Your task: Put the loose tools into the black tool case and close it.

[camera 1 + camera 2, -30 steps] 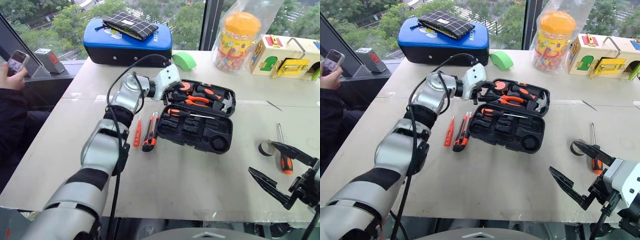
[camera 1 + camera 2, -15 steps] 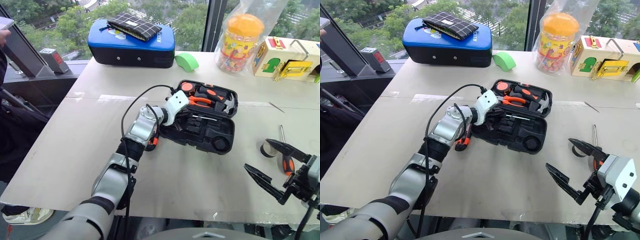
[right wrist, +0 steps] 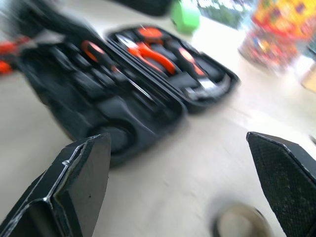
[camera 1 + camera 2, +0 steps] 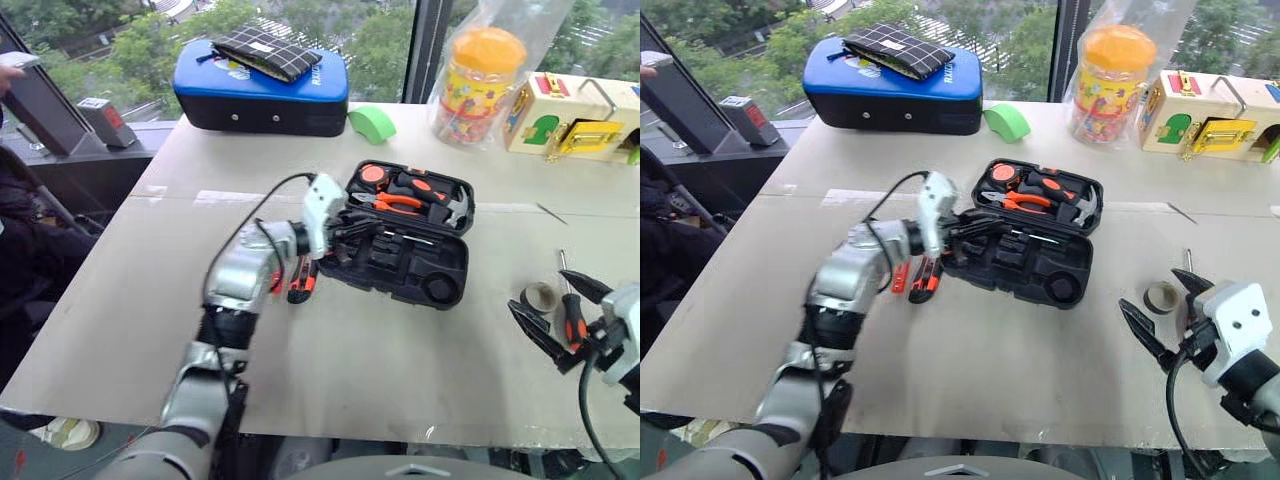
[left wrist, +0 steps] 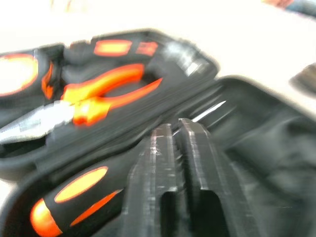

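Observation:
The black tool case (image 4: pixel 440 272) lies open mid-table with orange pliers (image 4: pixel 398 203) in its far half. My left gripper (image 4: pixel 345 232) reaches over the case's left rim. In the left wrist view its fingers (image 5: pixel 160 153) stand almost together with nothing between them, above an orange-and-black screwdriver (image 5: pixel 64 197) lying in the case. A utility knife (image 4: pixel 303 281) and a slim orange tester (image 4: pixel 276 280) lie left of the case, partly behind my arm. My right gripper (image 4: pixel 558 306) is open at the right edge, and a loose screwdriver (image 4: pixel 572 326) lies on the table between its fingers.
A small tape roll (image 4: pixel 541 296) lies beside my right gripper. At the back stand a blue case (image 4: pixel 260 85) with a checked pouch, a green roll (image 4: pixel 372 122), an orange-lidded jar (image 4: pixel 483 75) and a wooden latch box (image 4: pixel 575 110). A person sits at the left edge (image 4: pixel 20 215).
My left gripper has pulled back from the case's far half to its near-left rim. My right gripper has moved forward, closer to the loose screwdriver and tape roll, still open.

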Available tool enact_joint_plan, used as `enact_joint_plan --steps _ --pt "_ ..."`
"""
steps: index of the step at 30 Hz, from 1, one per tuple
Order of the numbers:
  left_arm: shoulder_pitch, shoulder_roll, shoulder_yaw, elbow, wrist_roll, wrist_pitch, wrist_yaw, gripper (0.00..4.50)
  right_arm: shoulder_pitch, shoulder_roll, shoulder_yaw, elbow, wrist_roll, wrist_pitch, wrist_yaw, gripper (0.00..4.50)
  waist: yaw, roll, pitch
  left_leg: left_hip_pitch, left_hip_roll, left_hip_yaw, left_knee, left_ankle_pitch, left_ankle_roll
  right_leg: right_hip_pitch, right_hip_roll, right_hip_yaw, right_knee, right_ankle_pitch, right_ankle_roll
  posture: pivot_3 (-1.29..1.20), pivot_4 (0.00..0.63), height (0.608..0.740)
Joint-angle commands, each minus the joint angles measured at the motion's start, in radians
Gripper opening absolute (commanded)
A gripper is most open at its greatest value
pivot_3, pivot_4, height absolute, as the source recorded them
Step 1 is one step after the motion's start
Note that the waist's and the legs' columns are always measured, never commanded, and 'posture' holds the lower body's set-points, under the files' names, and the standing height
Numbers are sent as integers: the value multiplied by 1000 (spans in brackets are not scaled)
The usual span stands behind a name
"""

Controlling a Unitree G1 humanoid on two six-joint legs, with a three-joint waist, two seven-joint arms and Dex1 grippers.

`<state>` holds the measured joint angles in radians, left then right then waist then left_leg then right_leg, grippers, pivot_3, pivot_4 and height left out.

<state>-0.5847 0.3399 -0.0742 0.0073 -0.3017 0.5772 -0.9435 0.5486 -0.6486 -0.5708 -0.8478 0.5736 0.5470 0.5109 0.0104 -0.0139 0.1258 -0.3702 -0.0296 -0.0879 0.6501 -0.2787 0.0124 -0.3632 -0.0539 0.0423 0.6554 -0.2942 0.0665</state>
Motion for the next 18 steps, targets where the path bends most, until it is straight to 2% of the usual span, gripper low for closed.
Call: enact_joint_plan --steps 1,2,3,5,6,10,15,18 --pt "51 55 21 -177 -126 112 -58 2376 -61 -64 -65 31 78 167 -49 4500 1 0 0 1 0 0 0 0 0 1 0 0 0 0 0 0 150 740" --pt "80 92 20 -228 -162 151 -83 2653 -94 -88 -79 62 95 249 -80 4500 2 0 0 1 0 1 0 0 0 2 0 0 -1 0 0 0 150 740" --pt "113 126 13 -279 -189 165 -113 3306 -119 -108 -95 96 104 330 -112 4500 1 0 1 1 0 1 0 0 0 2 0 1 -1 0 0 0 150 740" --pt "156 159 6 -374 -260 220 -132 4276 -143 -148 -126 163 104 451 -136 4500 3 1 1 1 -1 1 0 0 0 2 0 1 -1 0 -1 0 150 740" --pt "169 166 0 -413 -292 245 -130 4395 -146 -169 -132 197 93 478 -129 4500 7 1 1 1 -1 1 0 0 0 2 -1 1 -1 0 -1 0 150 740" --pt "209 216 8 -537 -401 316 -133 4395 -243 -248 -80 344 68 606 -146 4500 4 1 1 -2 -1 -2 0 0 0 2 0 0 -4 0 -1 0 150 740" --pt "224 267 6 -590 -416 287 -108 4395 -380 -265 36 468 42 706 -156 4500 -9 2 1 0 0 1 -1 0 0 2 1 0 -4 0 -1 0 150 740" --pt "240 268 6 -589 -393 257 -73 4500 -428 -256 113 528 29 727 -144 3807 -11 0 2 0 0 1 -2 0 1 2 4 0 -4 0 -1 0 150 740"
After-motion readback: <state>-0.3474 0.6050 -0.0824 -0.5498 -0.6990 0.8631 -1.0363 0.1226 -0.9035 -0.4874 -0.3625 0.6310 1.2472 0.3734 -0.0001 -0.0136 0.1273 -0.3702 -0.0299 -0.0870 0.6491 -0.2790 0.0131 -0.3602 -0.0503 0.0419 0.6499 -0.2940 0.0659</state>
